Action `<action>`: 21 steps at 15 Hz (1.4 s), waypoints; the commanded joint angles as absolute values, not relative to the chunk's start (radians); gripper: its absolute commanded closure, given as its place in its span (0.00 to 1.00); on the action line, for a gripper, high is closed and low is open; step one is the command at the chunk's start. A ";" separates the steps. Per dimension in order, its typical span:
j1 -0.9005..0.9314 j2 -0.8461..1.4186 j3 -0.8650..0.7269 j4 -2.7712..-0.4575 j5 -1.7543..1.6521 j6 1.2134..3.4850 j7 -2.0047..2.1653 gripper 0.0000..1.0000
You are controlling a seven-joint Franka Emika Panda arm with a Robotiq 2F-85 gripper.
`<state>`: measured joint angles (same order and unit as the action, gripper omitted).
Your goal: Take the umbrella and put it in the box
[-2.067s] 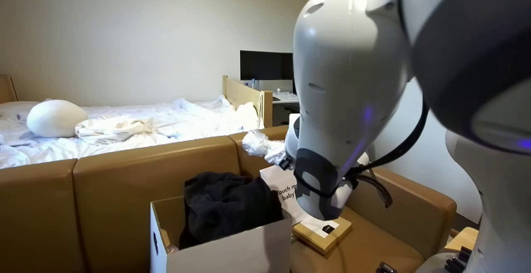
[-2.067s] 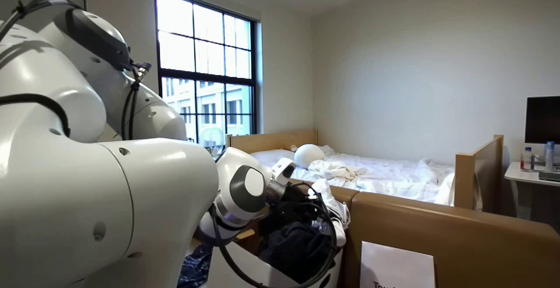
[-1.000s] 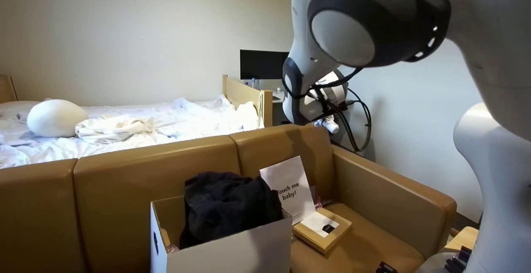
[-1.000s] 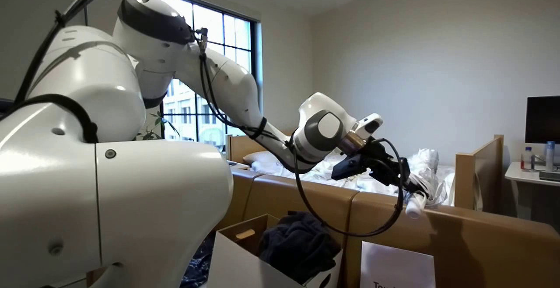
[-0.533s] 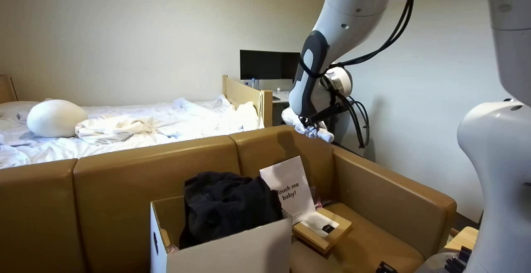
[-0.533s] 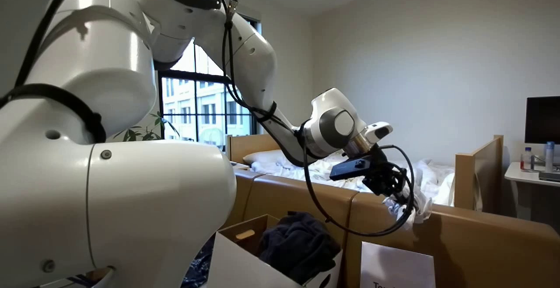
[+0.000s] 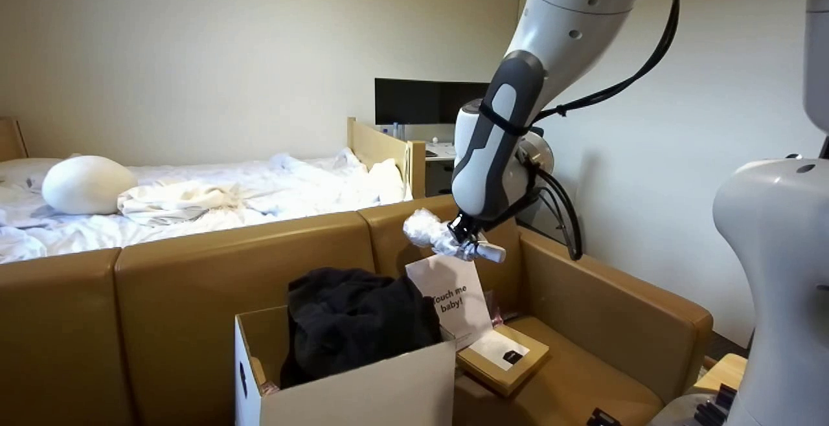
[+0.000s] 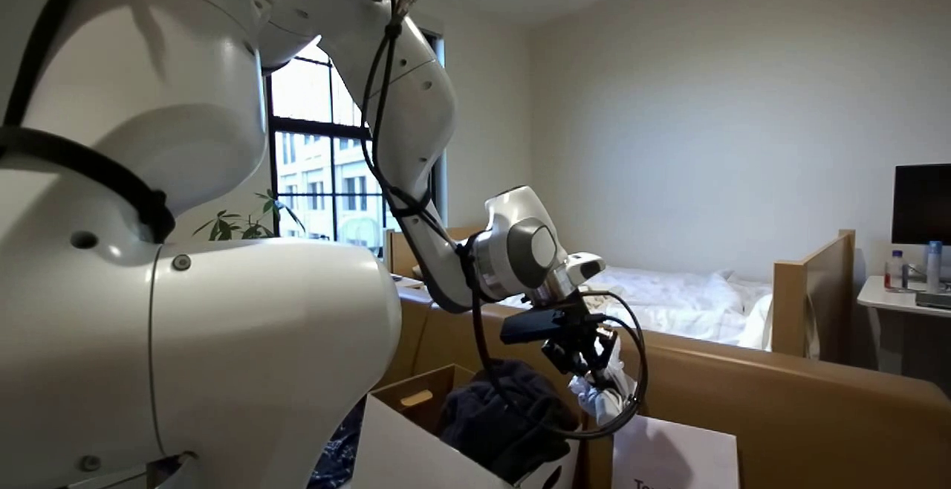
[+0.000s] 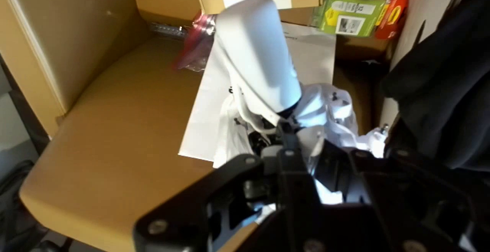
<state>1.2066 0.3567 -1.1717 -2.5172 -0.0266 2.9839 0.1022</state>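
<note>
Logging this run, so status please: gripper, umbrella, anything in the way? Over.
Gripper holding umbrella. Umbrella aloft, not yet in the box. Dark cloth bulging from the box's top, might obstruct.

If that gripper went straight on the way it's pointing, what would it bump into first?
Leaving aside the umbrella it holds, the gripper would probably meet the white "Touch me baby!" card first, with the sofa back behind that; depth is hard to judge here.
</note>
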 commanded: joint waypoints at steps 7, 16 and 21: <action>1.279 0.251 -1.147 -2.672 -0.210 3.230 -0.093 0.95; 1.278 0.271 -1.093 -2.636 -0.209 3.173 -0.057 0.95; 1.229 0.252 -0.899 -2.500 -0.183 3.090 -0.056 0.95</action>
